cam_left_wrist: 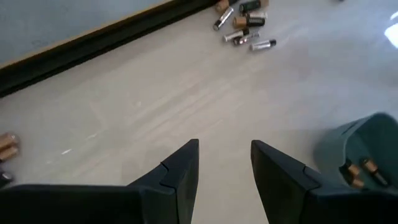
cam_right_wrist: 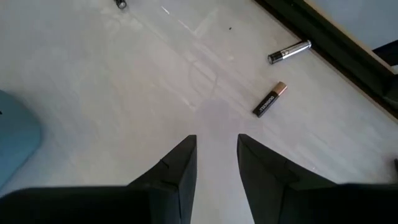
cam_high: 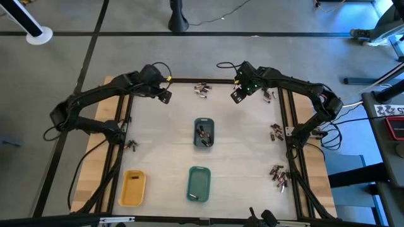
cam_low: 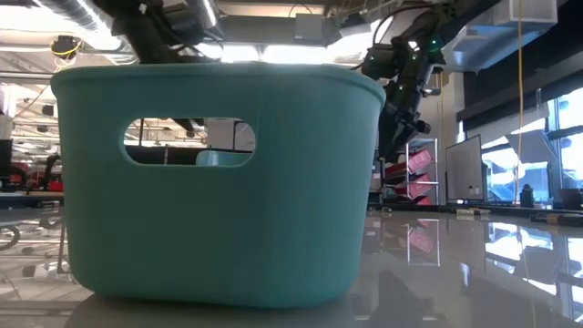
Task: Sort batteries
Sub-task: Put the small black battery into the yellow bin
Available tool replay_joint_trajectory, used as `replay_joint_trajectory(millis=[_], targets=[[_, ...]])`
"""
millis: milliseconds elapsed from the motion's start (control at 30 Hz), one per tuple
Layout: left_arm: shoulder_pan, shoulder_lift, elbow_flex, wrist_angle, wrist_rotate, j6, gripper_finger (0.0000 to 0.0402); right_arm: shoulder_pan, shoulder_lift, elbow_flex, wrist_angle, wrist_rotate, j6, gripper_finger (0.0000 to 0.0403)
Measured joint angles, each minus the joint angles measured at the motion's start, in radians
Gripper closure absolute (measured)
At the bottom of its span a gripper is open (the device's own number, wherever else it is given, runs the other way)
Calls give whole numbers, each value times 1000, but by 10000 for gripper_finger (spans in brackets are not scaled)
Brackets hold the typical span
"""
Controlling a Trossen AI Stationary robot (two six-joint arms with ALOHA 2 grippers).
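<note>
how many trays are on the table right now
3: a grey-blue tray at the table's middle holding batteries, a green tray at the near edge, and a yellow tray to the green one's left.

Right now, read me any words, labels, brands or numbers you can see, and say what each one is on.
Black and copper battery: white lettering along its side, too blurred to read.
Silver battery: no print can be made out.
White label on equipment right of the table: dark characters, too small to read.
Teal tray: no text shows.
Batteries at the far table edge: too small to read.
</note>
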Motion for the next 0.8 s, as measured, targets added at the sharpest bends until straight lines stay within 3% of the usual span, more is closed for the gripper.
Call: replay_joint_trajectory(millis=[500, 800], targets=[[6, -74, -87, 34, 2, -70, 265, -151, 19, -6, 27, 98, 133, 285], [6, -74, -87, 60, 2, -84, 265, -161, 153, -6, 84, 80, 135, 285]])
